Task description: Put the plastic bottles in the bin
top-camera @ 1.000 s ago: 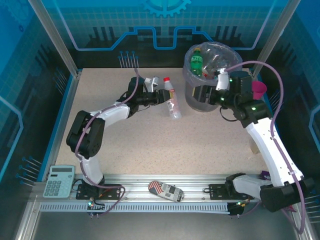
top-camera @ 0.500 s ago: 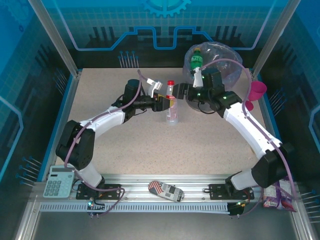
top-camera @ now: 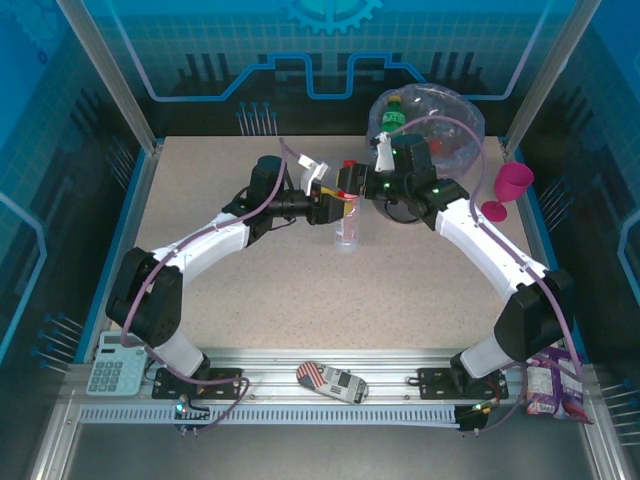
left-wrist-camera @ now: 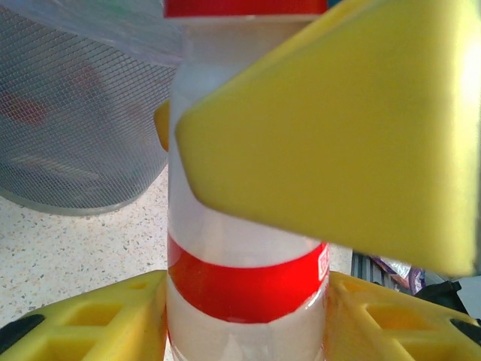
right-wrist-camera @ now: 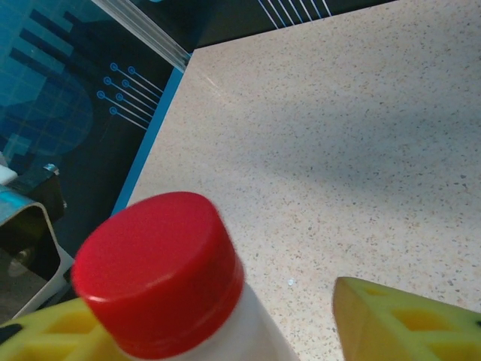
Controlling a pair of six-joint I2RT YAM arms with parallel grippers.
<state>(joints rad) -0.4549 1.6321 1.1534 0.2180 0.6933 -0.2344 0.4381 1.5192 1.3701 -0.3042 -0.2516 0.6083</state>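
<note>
A clear plastic bottle (top-camera: 346, 222) with a red label and red cap stands upright just left of the bin (top-camera: 455, 140), the grey bucket lined with a clear bag. My left gripper (top-camera: 334, 206) is shut on its body; in the left wrist view the bottle (left-wrist-camera: 244, 248) is squeezed between the yellow fingers (left-wrist-camera: 90, 323). My right gripper (top-camera: 351, 184) sits at the bottle's top, open, jaws either side of the red cap (right-wrist-camera: 158, 271) with a gap to one finger (right-wrist-camera: 406, 320). A green bottle (top-camera: 393, 118) lies in the bin.
A pink funnel-shaped cup (top-camera: 510, 185) stands right of the bin. A calculator (top-camera: 118, 362) lies at the near left, a striped object (top-camera: 333, 380) on the front rail, and a snack packet (top-camera: 548, 385) at the near right. The bin's mesh wall (left-wrist-camera: 75, 135) is close behind the bottle.
My right gripper has swung left from the bin to the bottle's cap. The left gripper has brought the bottle from tilted to upright and slightly nearer the bin.
</note>
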